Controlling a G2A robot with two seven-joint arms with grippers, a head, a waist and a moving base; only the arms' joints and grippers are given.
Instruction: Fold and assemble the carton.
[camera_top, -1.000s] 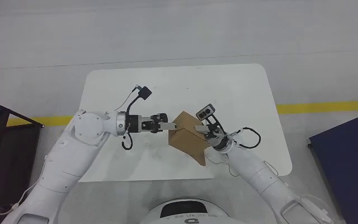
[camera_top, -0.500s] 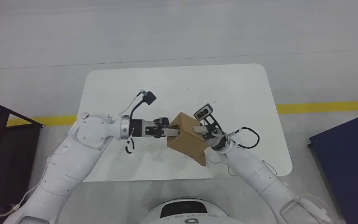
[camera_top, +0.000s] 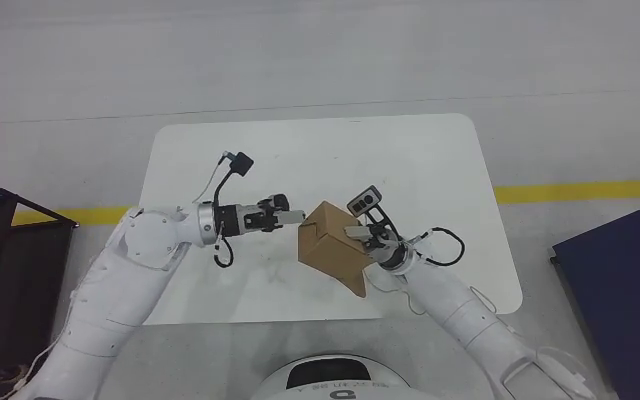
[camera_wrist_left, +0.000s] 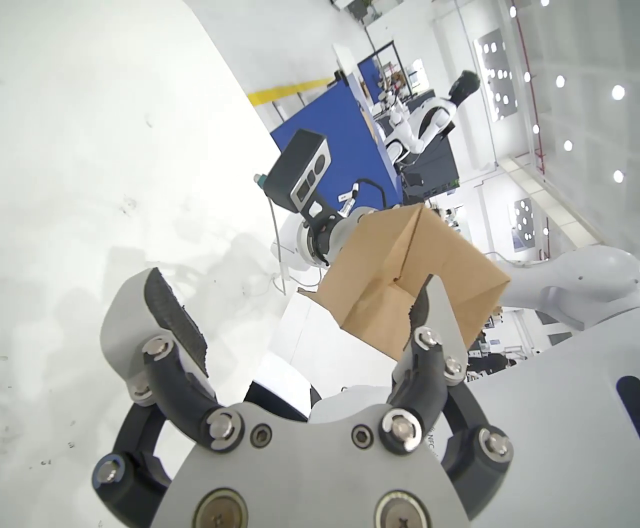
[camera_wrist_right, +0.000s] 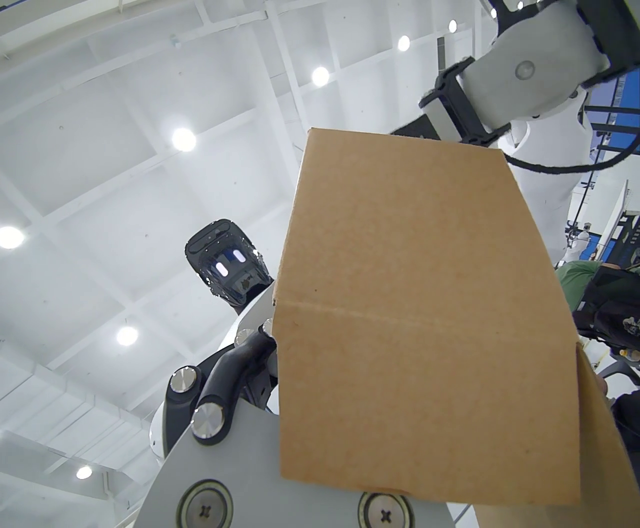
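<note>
Hanging tilted over white table (camera_top: 300, 150), top view, carton (camera_top: 328, 258) clamped at one edge by right gripper (camera_top: 356, 233), left gripper (camera_top: 292, 213) just beside it, apart, left wrist view adding spread fingers (camera_wrist_left: 172, 310), folded end flaps, right wrist view adding creased panel.

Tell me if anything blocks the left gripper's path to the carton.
Nothing visible does. The left gripper is open and apart from the carton, facing its folded end, with only the table under the gap. The right gripper holds the carton from the opposite side, out of that line.
</note>
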